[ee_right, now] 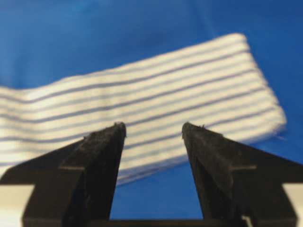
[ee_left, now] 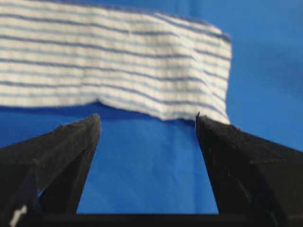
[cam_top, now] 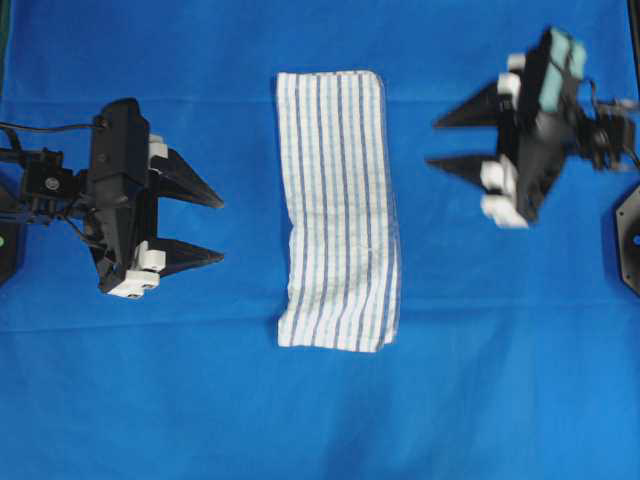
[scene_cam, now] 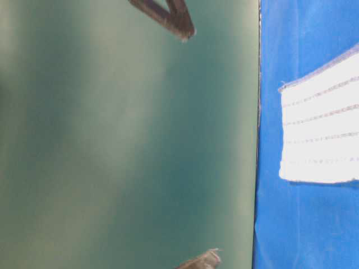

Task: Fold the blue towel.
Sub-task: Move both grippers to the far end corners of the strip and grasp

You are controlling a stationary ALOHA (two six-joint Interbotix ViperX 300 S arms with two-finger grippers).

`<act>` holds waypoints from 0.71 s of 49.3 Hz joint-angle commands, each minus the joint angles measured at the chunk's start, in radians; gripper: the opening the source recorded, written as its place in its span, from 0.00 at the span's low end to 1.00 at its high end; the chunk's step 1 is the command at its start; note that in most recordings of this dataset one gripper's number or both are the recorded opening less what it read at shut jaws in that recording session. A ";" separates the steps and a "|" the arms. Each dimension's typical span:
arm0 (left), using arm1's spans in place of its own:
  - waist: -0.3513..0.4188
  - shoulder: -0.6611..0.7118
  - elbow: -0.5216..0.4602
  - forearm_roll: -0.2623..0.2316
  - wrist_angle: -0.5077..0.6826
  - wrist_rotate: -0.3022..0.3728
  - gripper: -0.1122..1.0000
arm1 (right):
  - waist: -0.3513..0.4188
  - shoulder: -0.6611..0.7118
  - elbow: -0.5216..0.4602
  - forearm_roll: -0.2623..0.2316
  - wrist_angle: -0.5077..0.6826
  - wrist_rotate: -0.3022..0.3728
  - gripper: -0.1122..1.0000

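Note:
The blue towel (cam_top: 338, 210) is a white cloth with thin blue stripes, lying folded into a long narrow strip in the middle of the blue table covering. It also shows in the left wrist view as the towel (ee_left: 113, 61), in the right wrist view as the towel (ee_right: 156, 94), and at the right edge of the table-level view as the towel (scene_cam: 322, 129). My left gripper (cam_top: 220, 225) is to its left, open and empty, clear of the cloth. My right gripper (cam_top: 432, 142) hangs to its right, raised, open and empty.
A plain blue table covering (cam_top: 500, 380) spreads under everything. A black arm base (cam_top: 630, 240) sits at the right edge and another (cam_top: 8, 245) at the left edge. In the table-level view a green wall (scene_cam: 123, 140) fills the left side.

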 commanded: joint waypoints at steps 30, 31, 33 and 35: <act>0.164 0.074 -0.032 0.005 -0.130 0.057 0.77 | -0.100 0.055 -0.032 -0.009 -0.026 -0.009 0.62; 0.178 0.086 -0.034 0.005 -0.147 0.069 0.77 | -0.115 0.064 -0.035 -0.011 -0.031 -0.011 0.62; 0.207 0.112 -0.040 0.005 -0.186 0.091 0.77 | -0.146 0.089 -0.044 -0.014 -0.040 -0.014 0.62; 0.236 0.143 -0.048 0.005 -0.222 0.112 0.77 | -0.175 0.115 -0.055 -0.017 -0.052 -0.017 0.62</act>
